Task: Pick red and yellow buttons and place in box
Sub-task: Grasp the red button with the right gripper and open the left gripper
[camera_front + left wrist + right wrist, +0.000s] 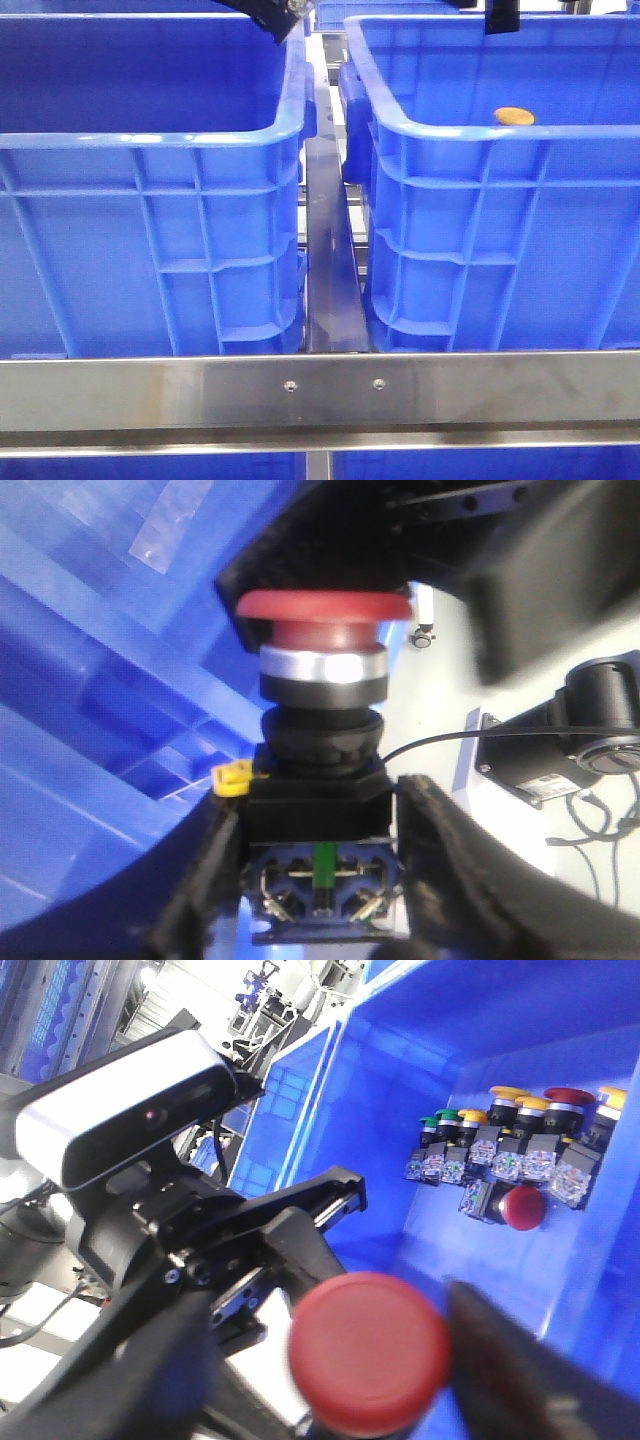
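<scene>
A: Biggest things first?

B: Two blue bins side by side in the front view: left crate (150, 200) and right crate (500, 230); steel rail (320, 390) across the front; dark bar (328, 250) in the gap between them.

A: And the arms?

B: Barely seen from the front; a black tip of the left gripper (270, 20) above the left crate's far right corner and black arm or gripper parts above the right crate, cut by the top edge; no load visible from there.

A: Clearer from the wrists?

B: Much clearer from the left wrist; left gripper pinching the red button (322, 630) by its black square body, one finger (215, 870) pressed on each side; red mushroom cap pointing away, silver collar under it, small yellow tab (232, 778) at the body's corner; blue crate wall alongside.

A: From the right wrist?

B: Same red cap, blurred and close, between the two dark fingers of the right gripper (365, 1380); touching or merely flanking, cannot tell; left arm's wrist camera (130, 1110) just behind.

A: Smaller things?

B: Only from the right wrist: cluster of buttons (510, 1145) with green, yellow and red caps, huddled against a crate wall; which crate, cannot tell. Only from the front: yellow button (514, 116), an orange-yellow disc inside the right crate, well apart from both grippers.
</scene>
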{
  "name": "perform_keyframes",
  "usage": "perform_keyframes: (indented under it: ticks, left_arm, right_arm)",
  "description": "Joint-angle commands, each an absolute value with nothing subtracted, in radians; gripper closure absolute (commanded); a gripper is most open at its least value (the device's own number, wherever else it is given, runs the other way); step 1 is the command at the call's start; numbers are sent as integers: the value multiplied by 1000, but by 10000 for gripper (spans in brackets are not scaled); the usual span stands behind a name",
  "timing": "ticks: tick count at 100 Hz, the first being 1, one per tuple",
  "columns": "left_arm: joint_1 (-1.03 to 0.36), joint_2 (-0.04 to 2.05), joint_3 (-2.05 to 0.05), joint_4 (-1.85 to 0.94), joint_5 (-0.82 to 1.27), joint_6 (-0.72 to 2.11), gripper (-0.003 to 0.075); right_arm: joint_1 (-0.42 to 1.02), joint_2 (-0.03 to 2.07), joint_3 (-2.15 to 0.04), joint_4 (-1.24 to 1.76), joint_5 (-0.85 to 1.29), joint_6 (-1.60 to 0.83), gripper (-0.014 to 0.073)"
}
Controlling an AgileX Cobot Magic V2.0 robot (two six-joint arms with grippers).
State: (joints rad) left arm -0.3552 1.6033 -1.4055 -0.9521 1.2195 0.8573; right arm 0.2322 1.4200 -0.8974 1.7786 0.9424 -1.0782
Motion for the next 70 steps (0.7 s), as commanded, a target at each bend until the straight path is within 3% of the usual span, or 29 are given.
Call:
perform_keyframes:
  ticks: [1, 10, 27, 37, 49, 54, 60, 70]
  left_arm:
    - [-365, 1554, -1435, -1031, 1261, 856, 636]
    - [-365, 1554, -1435, -1031, 1257, 856, 636]
    - [-365, 1554, -1435, -1031, 1238, 856, 596]
    - [-365, 1554, -1435, -1031, 1240, 856, 452]
    - [-365, 1554, -1435, -1031, 1240, 856, 158]
    - [-365, 1554, -1435, -1029, 1238, 856, 69]
    - [-365, 1554, -1435, -1029, 1238, 856, 21]
    - [-365, 1554, -1435, -1029, 1242, 856, 29]
  right_arm:
    - [235, 1392, -927, 1917, 1007, -1083, 271]
    - [235, 1392, -927, 1917, 1021, -1083, 328]
    - [235, 1392, -927, 1917, 1030, -1083, 330]
    - [235, 1392, -927, 1918, 1029, -1083, 330]
    - [235, 1392, -927, 1918, 1022, -1083, 330]
    - [234, 1392, -927, 1918, 1018, -1083, 330]
    - [234, 1392, -927, 1918, 1010, -1083, 330]
    - [223, 1392, -927, 1918, 1001, -1083, 330]
